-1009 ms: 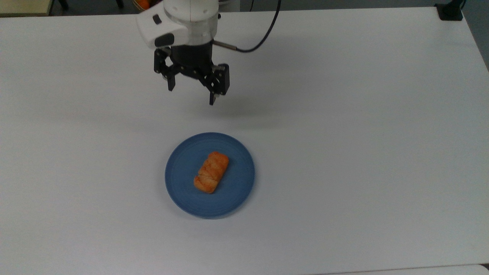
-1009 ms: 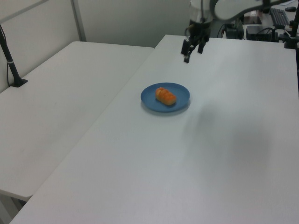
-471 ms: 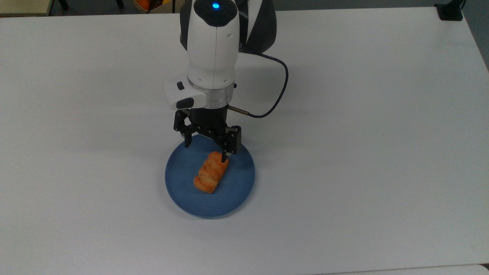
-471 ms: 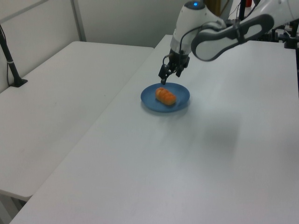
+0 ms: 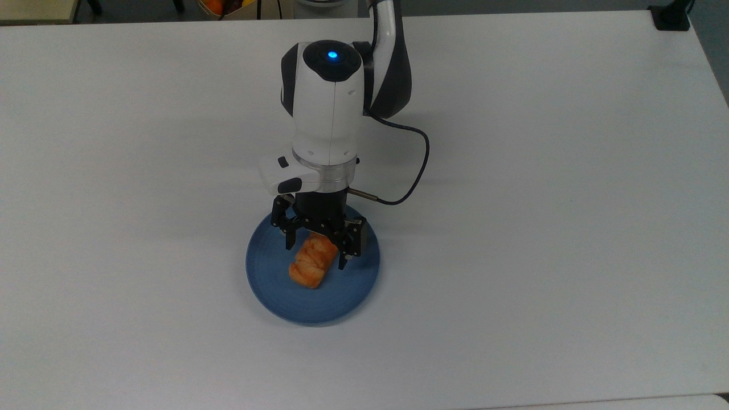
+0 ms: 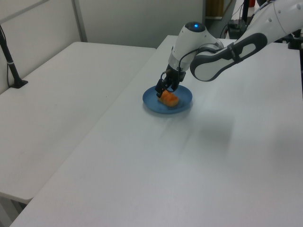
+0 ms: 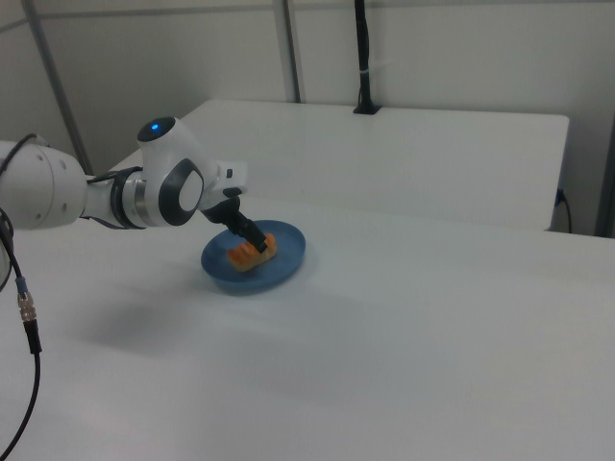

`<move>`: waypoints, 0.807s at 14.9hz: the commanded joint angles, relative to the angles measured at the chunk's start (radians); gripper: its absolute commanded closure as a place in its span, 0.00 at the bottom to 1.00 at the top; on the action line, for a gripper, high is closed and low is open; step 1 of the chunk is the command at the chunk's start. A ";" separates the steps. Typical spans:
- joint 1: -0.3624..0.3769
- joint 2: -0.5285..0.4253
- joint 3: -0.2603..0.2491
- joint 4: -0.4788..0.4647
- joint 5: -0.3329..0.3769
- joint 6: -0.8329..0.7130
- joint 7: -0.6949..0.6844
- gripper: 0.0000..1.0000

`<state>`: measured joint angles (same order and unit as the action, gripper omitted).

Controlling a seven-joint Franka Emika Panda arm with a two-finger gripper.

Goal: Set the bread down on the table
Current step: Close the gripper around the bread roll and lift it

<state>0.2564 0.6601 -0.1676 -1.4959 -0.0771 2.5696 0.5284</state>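
Note:
The bread [image 5: 310,263] [image 6: 169,99] [image 7: 248,253], a small golden-orange ridged loaf, lies on the round blue plate [image 5: 273,287] [image 6: 182,104] [image 7: 283,265] on the white table [image 5: 541,228]. My gripper [image 5: 316,255] [image 6: 165,91] [image 7: 252,239] is open and lowered over the plate, one finger on each side of the loaf's far end. The black fingers straddle the bread with a gap on each side. The wrist hides the plate's far rim in the top view.
A second white table [image 6: 57,104] adjoins this one on the left view's left. A black post base [image 5: 672,17] stands at the far right corner in the top view. A dark cable [image 5: 413,171] loops from the wrist.
The arm has come forward and down from the far side of the table. The open gripper went from hanging above bare table to straddling the bread on the plate.

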 commanded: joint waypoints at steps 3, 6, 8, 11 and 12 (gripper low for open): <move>0.015 0.003 -0.007 -0.007 -0.018 0.011 0.024 0.04; 0.018 0.001 -0.007 -0.043 -0.091 0.001 0.024 0.11; 0.015 0.000 -0.006 -0.043 -0.092 0.000 0.024 0.11; 0.015 0.000 -0.006 -0.041 -0.087 -0.008 0.035 0.29; 0.017 0.000 -0.006 -0.040 -0.086 -0.008 0.045 0.37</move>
<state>0.2633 0.6728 -0.1673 -1.5240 -0.1464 2.5704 0.5325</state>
